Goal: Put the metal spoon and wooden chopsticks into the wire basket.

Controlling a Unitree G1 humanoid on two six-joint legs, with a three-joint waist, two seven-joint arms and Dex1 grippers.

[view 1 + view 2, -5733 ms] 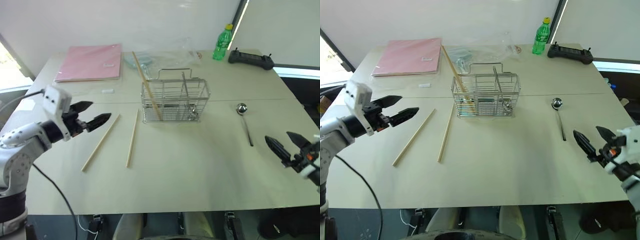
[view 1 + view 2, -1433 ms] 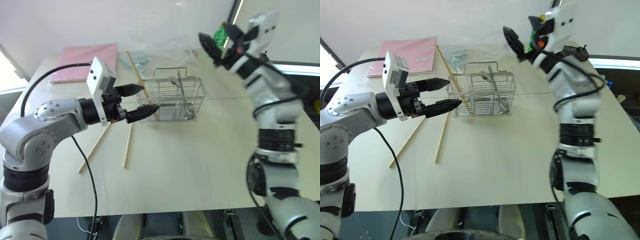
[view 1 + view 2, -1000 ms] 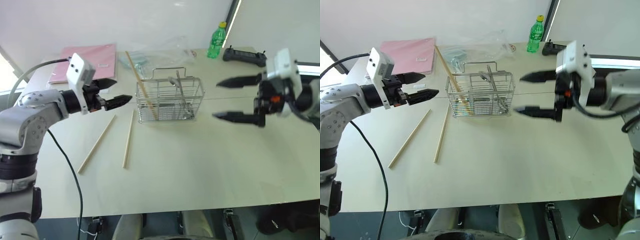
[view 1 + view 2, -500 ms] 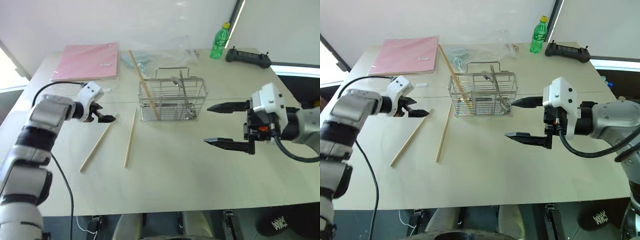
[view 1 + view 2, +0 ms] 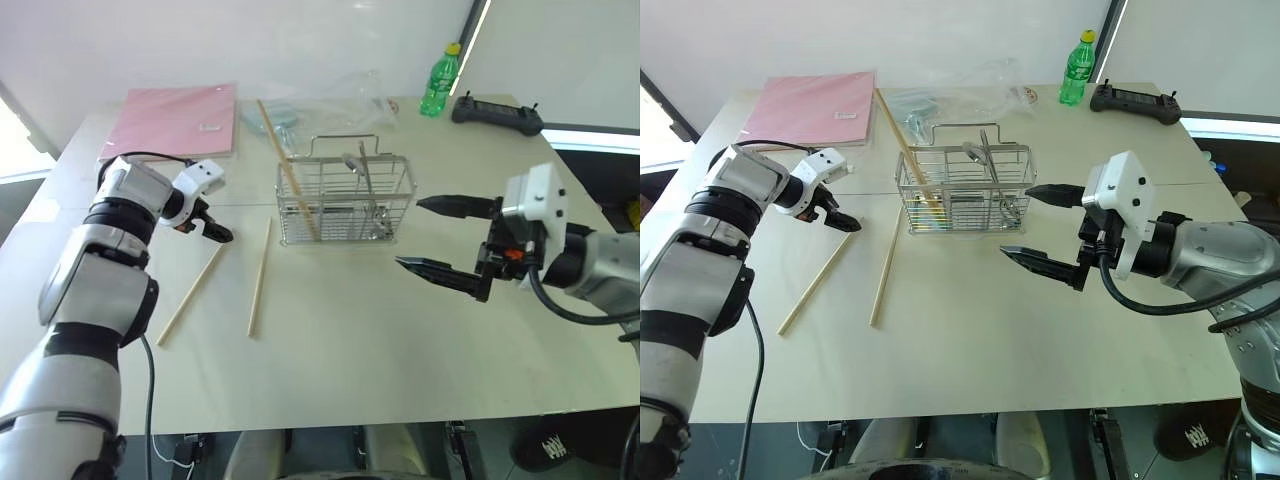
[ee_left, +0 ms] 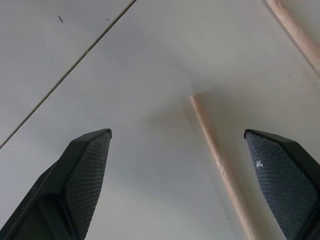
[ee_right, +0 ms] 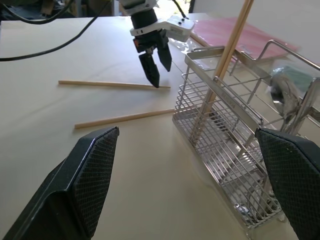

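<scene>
A robot's left gripper (image 5: 212,227), fingers spread, points down over the far tip of a wooden chopstick (image 5: 192,291) lying toward the table's (image 5: 330,370) left edge, poised to pinch it. Another chopstick lies beside. The right gripper (image 5: 438,236) hovers empty and spread by the wire basket (image 5: 345,203), which already holds the metal spoon (image 5: 362,172).

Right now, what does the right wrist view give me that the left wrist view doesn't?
Right wrist view alone: the wire basket with the metal spoon and one wooden chopstick standing in it, the pink folder, and the left gripper above a chopstick end. Left wrist view alone: that chopstick end close up between the open jaws. Both: two loose chopsticks on the table.
</scene>
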